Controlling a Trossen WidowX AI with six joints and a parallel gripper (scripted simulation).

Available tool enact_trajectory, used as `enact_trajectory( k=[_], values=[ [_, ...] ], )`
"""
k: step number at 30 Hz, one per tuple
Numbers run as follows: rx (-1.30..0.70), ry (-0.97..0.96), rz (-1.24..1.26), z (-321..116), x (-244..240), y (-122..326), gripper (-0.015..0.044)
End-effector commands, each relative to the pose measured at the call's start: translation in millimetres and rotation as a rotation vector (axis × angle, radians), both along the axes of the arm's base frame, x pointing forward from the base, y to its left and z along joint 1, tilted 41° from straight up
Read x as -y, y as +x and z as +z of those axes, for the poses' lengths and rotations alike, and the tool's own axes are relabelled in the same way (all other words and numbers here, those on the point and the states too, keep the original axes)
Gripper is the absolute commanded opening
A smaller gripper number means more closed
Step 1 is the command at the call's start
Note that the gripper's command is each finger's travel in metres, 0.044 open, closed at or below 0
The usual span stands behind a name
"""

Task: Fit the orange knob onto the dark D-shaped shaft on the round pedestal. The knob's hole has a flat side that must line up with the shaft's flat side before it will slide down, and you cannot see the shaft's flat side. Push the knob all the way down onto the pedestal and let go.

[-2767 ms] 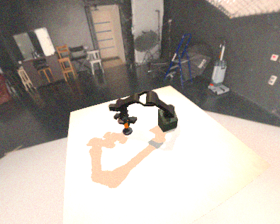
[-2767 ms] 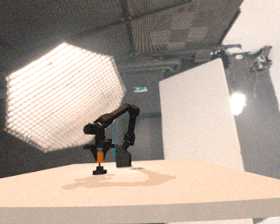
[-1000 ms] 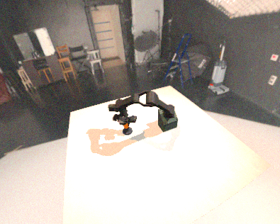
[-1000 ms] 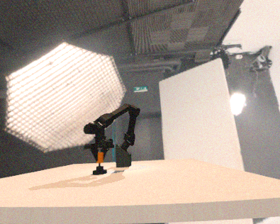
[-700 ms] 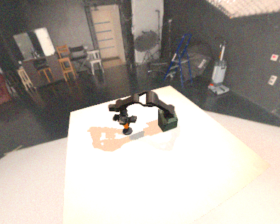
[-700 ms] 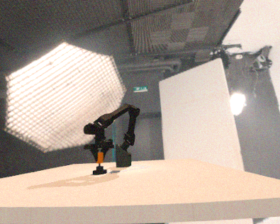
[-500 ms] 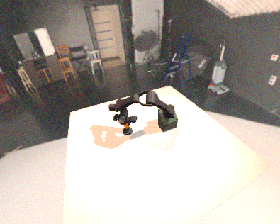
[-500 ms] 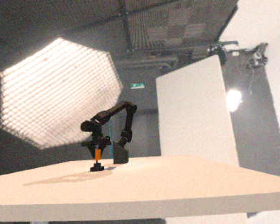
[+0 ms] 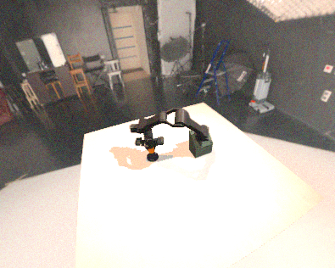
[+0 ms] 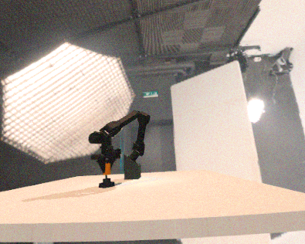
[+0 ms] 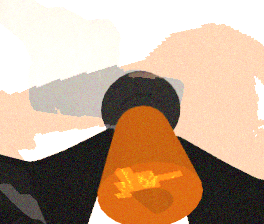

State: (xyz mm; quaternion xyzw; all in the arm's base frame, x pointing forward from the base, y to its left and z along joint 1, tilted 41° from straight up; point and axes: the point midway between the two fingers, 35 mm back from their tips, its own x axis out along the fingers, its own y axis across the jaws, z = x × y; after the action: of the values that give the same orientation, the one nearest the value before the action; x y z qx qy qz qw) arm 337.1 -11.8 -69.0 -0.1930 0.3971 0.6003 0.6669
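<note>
Top view: your claw [image 9: 150, 146] [image 10: 107, 165] [image 11: 145, 172] points down, pinching orange knob [image 9: 151, 150] [image 10: 107, 168] [image 11: 144, 150]; round pedestal [image 9: 153, 157] [image 10: 106, 184] [image 11: 140, 90] below claw, green box [image 9: 201, 146] [image 10: 132, 169] off to one side.

Exterior view: you have knob upright between fingers, bottom above pedestal's wide base, dark shaft [image 10: 106, 177] below claw.

Wrist view: your knob fills space between black fingers, covering part of dark round pedestal beyond claw; knob's fit on shaft hidden.
</note>
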Motion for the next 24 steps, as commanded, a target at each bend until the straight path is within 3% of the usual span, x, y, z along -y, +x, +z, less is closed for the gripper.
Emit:
enact_trajectory(
  k=[1, 24],
  values=[
    [0.014, -0.002, 0.012, 0.7, -0.6, 3.6, 0.0],
    [0.014, -0.002, 0.012, 0.4, 0.8, 0.1, 0.0]
  ],
)
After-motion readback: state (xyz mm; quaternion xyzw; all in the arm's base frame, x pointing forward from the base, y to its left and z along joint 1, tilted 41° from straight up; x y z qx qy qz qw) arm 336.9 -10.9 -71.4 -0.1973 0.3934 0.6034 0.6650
